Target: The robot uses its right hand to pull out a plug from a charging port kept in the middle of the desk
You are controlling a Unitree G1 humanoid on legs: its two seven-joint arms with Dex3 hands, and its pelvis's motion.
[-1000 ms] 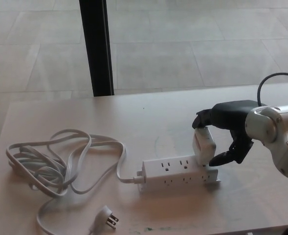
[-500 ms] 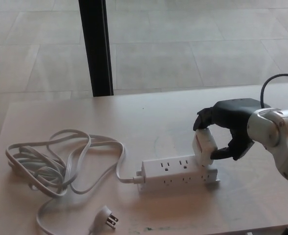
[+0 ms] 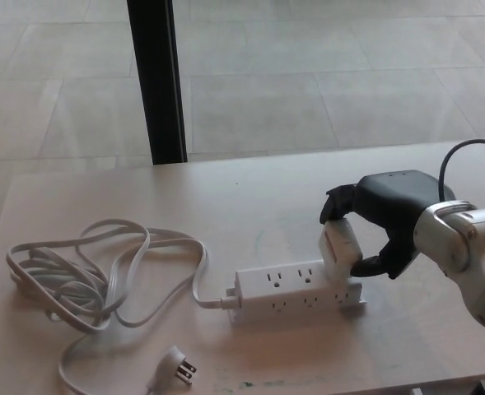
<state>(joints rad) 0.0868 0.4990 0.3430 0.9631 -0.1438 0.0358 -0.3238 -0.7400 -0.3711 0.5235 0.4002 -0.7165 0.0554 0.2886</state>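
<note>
No readable text, label, brand, number or sign anywhere. Plain white on the power strip (image 3: 296,290), the plug (image 3: 340,249) and the coiled cord (image 3: 86,276). Bare black on the right hand (image 3: 374,226); nothing printed on the pale surface (image 3: 250,197).

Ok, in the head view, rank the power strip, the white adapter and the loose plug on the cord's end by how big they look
1. Power strip, clearly largest.
2. White adapter, held by the right robot hand.
3. Loose plug, smallest, though it lies nearer the camera.
</note>
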